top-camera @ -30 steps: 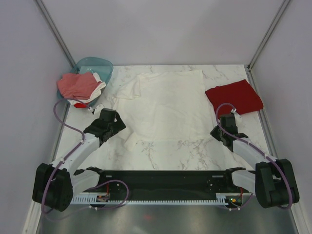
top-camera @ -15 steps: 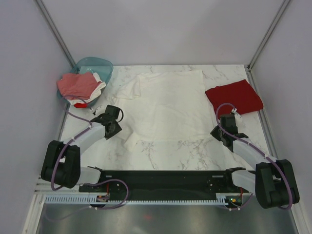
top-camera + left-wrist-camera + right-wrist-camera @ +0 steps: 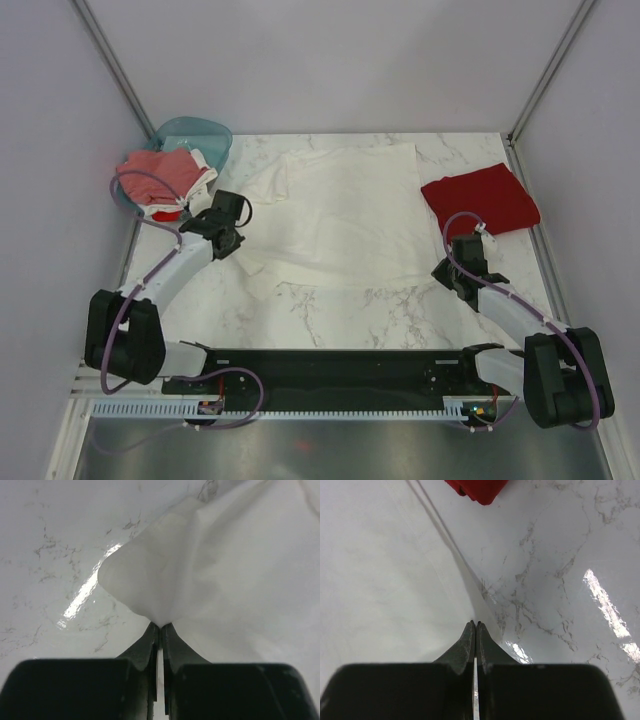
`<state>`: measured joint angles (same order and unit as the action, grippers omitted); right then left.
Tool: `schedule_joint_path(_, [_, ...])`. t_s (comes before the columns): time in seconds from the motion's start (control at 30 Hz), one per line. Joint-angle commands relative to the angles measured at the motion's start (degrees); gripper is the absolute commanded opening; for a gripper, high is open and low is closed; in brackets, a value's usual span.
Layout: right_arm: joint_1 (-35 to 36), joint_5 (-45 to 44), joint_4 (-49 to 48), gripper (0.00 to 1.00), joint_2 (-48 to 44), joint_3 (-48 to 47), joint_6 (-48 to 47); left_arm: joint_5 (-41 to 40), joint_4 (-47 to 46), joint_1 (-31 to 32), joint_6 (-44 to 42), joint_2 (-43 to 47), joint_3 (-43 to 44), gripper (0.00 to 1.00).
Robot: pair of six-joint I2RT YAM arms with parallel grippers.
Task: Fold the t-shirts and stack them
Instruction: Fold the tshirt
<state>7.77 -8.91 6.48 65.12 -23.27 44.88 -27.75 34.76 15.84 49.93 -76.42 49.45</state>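
A large white t-shirt (image 3: 345, 205) lies spread on the marble table (image 3: 350, 310). My left gripper (image 3: 238, 244) is shut on its near left corner (image 3: 150, 580), which rises in a peak from the fingertips (image 3: 160, 626). My right gripper (image 3: 441, 270) is shut at the shirt's near right corner (image 3: 395, 580), and the cloth edge runs right up to the closed tips (image 3: 476, 623). A folded dark red t-shirt (image 3: 482, 198) lies at the right, its corner (image 3: 480, 487) showing in the right wrist view. A pinkish-red t-shirt (image 3: 155, 172) and a white one (image 3: 203, 165) are heaped in the basket.
A teal plastic basket (image 3: 200, 132) stands at the far left corner. Grey walls with metal posts (image 3: 105, 60) close in the table on three sides. The arms' black base rail (image 3: 330, 365) runs along the near edge.
My left gripper has closed on the white shirt's near left corner and carried it away from the near edge, pulling the hem in. The right arm has not moved.
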Motion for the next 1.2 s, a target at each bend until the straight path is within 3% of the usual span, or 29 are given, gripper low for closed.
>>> schedule_joint_path(0.0, [0.1,-1.3,-0.2,0.0,0.1,-0.9,0.5,-3.2,1.1,-0.2,2.8,-3.2,7.6,0.08])
schedule_joint_path(0.13, [0.2,-1.6,-0.2,0.0,0.1,-0.9,0.5,-0.1,0.9,-0.2,0.8,-14.8,17.4,0.12])
schedule_joint_path(0.2, [0.1,-1.8,-0.2,0.0,-0.1,-0.8,0.4,1.5,0.7,-0.2,-1.2,-18.9,20.5,0.21])
schedule_joint_path(0.23, [0.2,-1.8,-0.2,0.0,0.0,-0.8,0.5,3.8,0.1,-0.2,-2.5,-22.6,23.3,0.29])
schedule_joint_path(0.27, [0.2,-1.8,-0.2,0.0,-0.1,-0.8,0.5,4.4,0.2,-0.2,-3.3,-24.0,24.6,0.59])
schedule_joint_path(0.33, [0.2,-1.8,-0.2,0.0,-0.2,-0.8,0.5,4.7,0.1,-0.3,-3.4,-25.4,25.3,0.77])
schedule_joint_path(0.37, [0.2,-1.8,-0.2,0.0,-0.1,-0.8,0.5,4.8,-0.2,-0.2,-3.1,-25.0,24.9,0.81])
schedule_joint_path(0.83, [0.2,-1.6,-0.2,0.0,-0.4,-0.6,0.3,8.7,-5.1,-0.2,-0.4,-1.8,3.3,0.75])
schedule_joint_path(0.9, [0.1,-1.5,-0.2,0.0,-0.6,-0.6,0.2,7.4,-5.1,-0.2,0.7,2.0,-0.6,0.72])
schedule_joint_path(1.03, [0.2,-1.5,-0.2,0.0,-0.3,-0.6,0.2,7.3,-5.1,-0.2,4.0,8.9,-7.7,0.54])
schedule_joint_path(1.17, [0.2,-1.2,-0.3,0.0,-0.2,-0.6,0.2,9.5,-7.6,-0.2,5.0,13.3,-13.2,0.56])
